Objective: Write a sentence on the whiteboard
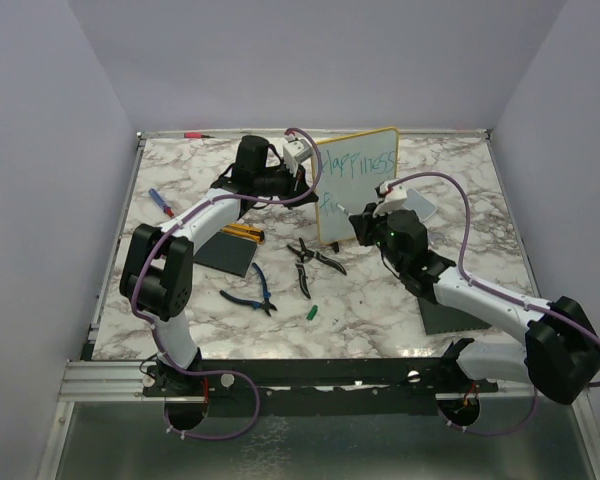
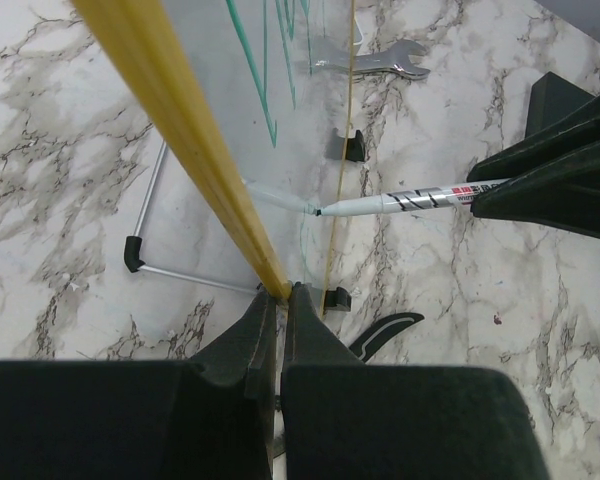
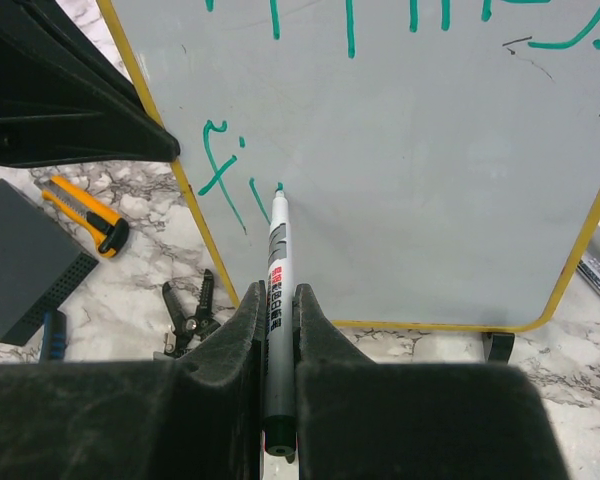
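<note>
1. The whiteboard, upright at the far middle of the tabletop, is being steadied by its yellow rim in the left gripper's clenched jaws.
2. The sentence is being written: "Happiness" above, "fi" below.
3. A marker is being pressed to the board by the right gripper's jaws, clamped around its barrel.

The whiteboard stands upright mid-desk, toward the far edge. The marker tip touches its front face at lower left, just right of the sentence's lower line. A wrench lies to the right of the board and pliers before it. A utility knife lies to its left and a screwdriver near the left edge.
</note>
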`<state>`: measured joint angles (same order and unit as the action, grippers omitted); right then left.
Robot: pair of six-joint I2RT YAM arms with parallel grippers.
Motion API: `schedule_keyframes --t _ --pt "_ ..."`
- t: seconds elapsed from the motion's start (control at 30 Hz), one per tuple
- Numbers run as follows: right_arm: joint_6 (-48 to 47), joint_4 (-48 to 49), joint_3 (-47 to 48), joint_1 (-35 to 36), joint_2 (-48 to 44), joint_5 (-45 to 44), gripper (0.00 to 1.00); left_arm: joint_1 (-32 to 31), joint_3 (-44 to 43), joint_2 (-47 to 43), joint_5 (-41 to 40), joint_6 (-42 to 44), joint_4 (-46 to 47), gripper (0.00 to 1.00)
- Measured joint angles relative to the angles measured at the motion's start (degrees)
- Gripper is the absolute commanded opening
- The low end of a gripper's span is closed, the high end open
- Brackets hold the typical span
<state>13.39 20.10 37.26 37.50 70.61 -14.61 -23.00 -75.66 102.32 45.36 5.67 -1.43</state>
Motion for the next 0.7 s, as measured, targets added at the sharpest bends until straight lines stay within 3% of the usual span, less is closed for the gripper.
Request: schedule_keyframes --t 0.7 --pt "0.1 -0.3 -2.9 0.0 0.1 0.0 0.01 0.0 0.0 0.0 0.0 0.0 0.0 0.0"
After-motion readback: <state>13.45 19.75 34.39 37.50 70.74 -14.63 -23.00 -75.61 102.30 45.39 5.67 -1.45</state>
